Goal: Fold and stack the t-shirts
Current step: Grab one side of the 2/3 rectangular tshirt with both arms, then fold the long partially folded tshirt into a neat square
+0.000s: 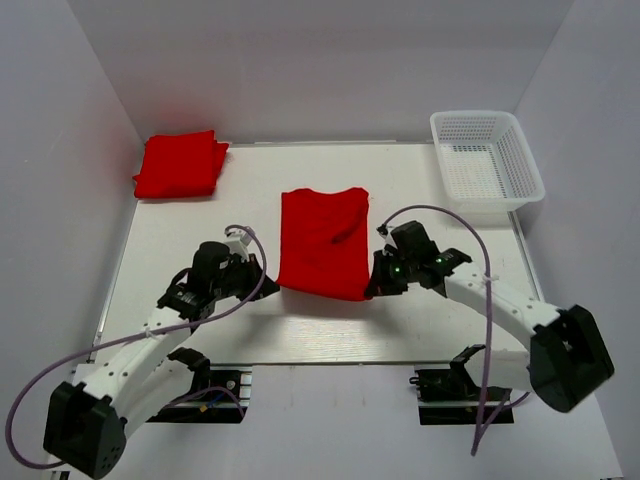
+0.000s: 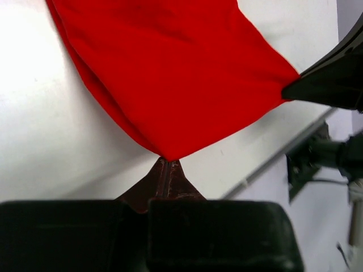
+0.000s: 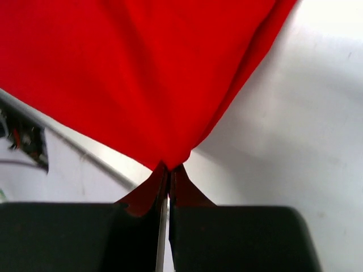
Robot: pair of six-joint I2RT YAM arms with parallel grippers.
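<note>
A red t-shirt (image 1: 322,243) lies folded lengthwise as a tall strip in the middle of the table. My left gripper (image 1: 268,281) is shut on its near left corner (image 2: 168,154). My right gripper (image 1: 372,288) is shut on its near right corner (image 3: 170,161). The near edge is stretched between the two grippers and lifted slightly. The right gripper also shows at the right edge of the left wrist view (image 2: 329,79). A second red t-shirt (image 1: 180,165) lies folded at the far left corner of the table.
A white mesh basket (image 1: 487,160) stands at the far right corner. The table's near edge (image 1: 330,362) runs on the near side of the grippers. White walls close in the left, far and right sides.
</note>
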